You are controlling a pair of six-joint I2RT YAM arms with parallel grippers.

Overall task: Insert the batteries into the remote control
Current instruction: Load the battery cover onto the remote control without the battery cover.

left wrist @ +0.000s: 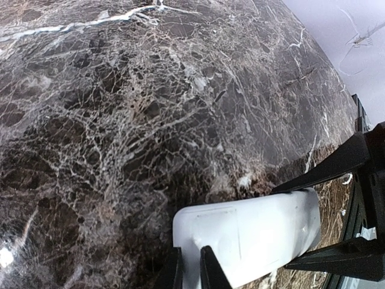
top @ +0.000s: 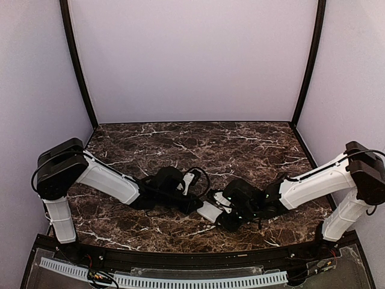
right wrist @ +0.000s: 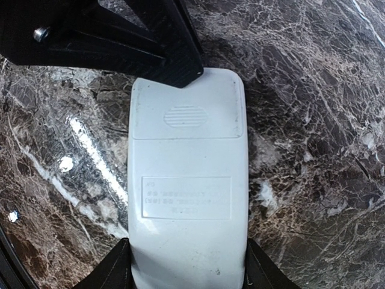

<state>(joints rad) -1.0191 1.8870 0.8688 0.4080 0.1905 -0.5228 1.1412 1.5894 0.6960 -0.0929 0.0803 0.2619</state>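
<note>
The white remote control (right wrist: 186,180) lies back side up just above the marble, and its battery cover (right wrist: 187,111) with a ribbed oval sits closed. My right gripper (right wrist: 187,266) is shut on the remote's near end, one finger on each long side. In the top view the remote (top: 209,211) spans between the two grippers near the table's front middle. My left gripper (left wrist: 191,268) has its fingers almost together, their tips on the cover end of the remote (left wrist: 252,232). That same gripper (right wrist: 174,63) shows as a dark tip on the cover's far left corner. The batteries are out of view.
A dark veined marble table (top: 240,144) fills the floor between pale walls. A black cable (top: 202,174) loops beside the left wrist. A slotted white rail (top: 180,280) runs along the near edge below the arm bases.
</note>
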